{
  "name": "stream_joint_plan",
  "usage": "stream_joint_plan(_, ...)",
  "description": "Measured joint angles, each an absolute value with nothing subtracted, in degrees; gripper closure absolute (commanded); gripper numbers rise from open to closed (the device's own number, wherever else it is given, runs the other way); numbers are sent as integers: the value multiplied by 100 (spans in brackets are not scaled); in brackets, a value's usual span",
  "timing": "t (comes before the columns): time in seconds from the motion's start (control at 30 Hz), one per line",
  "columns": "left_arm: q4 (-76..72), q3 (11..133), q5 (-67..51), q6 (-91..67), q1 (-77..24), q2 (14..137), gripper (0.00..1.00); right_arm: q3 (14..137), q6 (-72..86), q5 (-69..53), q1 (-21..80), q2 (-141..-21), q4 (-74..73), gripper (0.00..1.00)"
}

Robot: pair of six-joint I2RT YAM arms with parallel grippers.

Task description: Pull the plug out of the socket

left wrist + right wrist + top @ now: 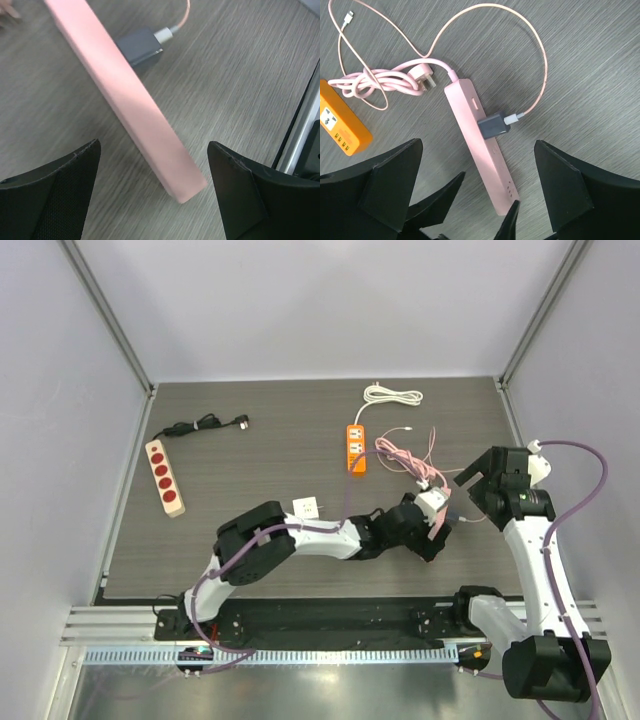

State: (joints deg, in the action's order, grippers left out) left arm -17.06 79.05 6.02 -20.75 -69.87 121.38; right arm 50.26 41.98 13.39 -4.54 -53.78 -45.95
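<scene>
A pink power strip [480,150] lies on the wooden table with a grey plug [493,125] in its side socket. A pink cable runs from the plug. In the left wrist view the strip [135,100] runs diagonally, and the plug [140,46] shows behind it. My left gripper [152,200] is open, its fingers either side of the strip's near end without touching it. My right gripper [477,200] is open to the right of the strip, with the plug ahead of its fingers. In the top view the left [432,535] gripper is over the strip [437,525], the right one apart from it to the right.
An orange power strip [356,448] lies behind the pink one, with a coiled white cable [392,395] further back. A wooden strip with red sockets [165,477] and a black cable [205,424] lie at the left. A small white adapter [306,507] sits by the left arm.
</scene>
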Motion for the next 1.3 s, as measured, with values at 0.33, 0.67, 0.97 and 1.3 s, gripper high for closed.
stream_joint_plan(0.33,-952,8670,596,-2209,-7041,12772,51,4897,3889,1306,-462,-5376,-4626,0)
stream_joint_plan(0.67,-1702,8344,-757,-3013,-6532,12809,100,4674,3433,604,-499,-5590,-4353,5)
stream_joint_plan(0.97,-2410,7985,-1916,-4047,-5636,12910,100,4512,3124,-30,-495,-5828,-4134,15)
stream_joint_plan(1.3,-2285,8414,-2298,-4508,-5426,13231,100,4099,3105,-412,-495,-6396,-3555,19)
